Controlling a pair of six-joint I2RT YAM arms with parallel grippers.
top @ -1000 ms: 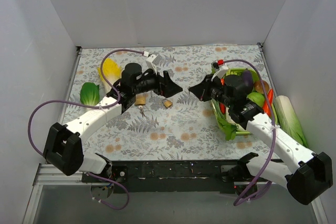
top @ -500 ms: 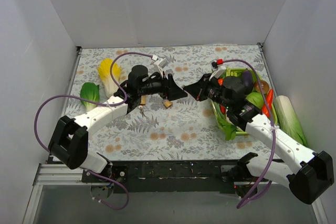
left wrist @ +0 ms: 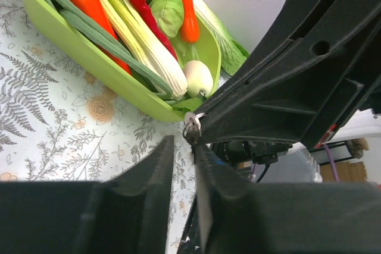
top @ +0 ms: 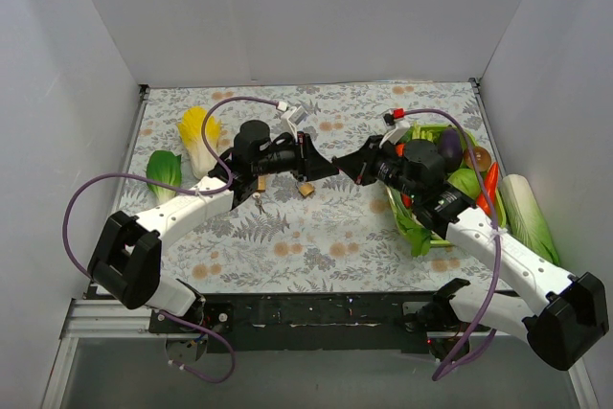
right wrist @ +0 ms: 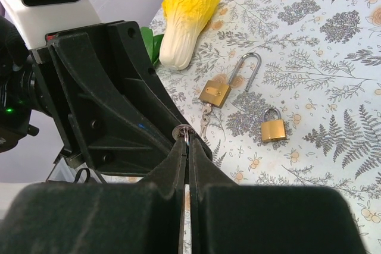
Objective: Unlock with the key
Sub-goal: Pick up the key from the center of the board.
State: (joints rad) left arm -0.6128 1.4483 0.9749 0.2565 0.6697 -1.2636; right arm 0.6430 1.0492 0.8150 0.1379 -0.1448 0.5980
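Both arms nose to nose above the surface [top: 287,246], and this looks like the key hand-over step, done in mid-air. The right gripper [right wrist: 185,140] has its jaws pressed together on the key [right wrist: 182,131], the little metal head poking out at the tips. The left gripper [left wrist: 183,144] sits opposite, jaws only a narrow slit apart, with the key right at the mouth of that slit. Whether they bite on it, I cannot tell. Down below, the closed padlock [right wrist: 273,129] lies flat on the surface, untouched, near an open padlock [right wrist: 215,93] with its shackle swung out. Next, I'd say, the left needs a firm pinch before the right lets go, then the blade has to line up with the keyhole
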